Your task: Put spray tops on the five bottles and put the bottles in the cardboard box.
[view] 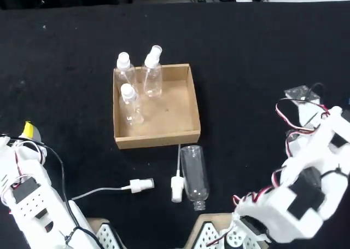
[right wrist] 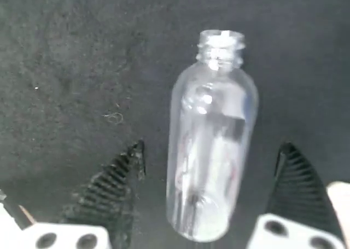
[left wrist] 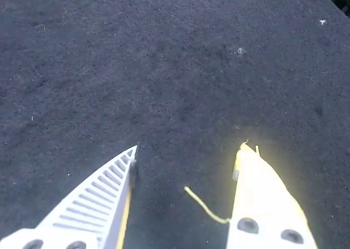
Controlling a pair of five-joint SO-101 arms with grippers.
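Right gripper (right wrist: 211, 149) hangs with its black fingers spread wide on either side of an uncapped bottle (right wrist: 212, 123), not touching it. That bottle lies on the black counter (view: 246, 41), at about 3 o'clock from the cardboard box (view: 194, 104). Left gripper (left wrist: 188, 146) gapes open too, over the counter near the box's 8 o'clock. Three capped bottles (view: 131, 104) stand in the box's 10 o'clock corner. At its 6 o'clock lies another topless bottle (view: 194, 175), with one spray top (view: 176, 187) just at its 9 o'clock and a second spray top (view: 139, 185) farther that way.

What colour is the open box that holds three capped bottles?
Plain light brown; the square cardboard box shows best in the high view.
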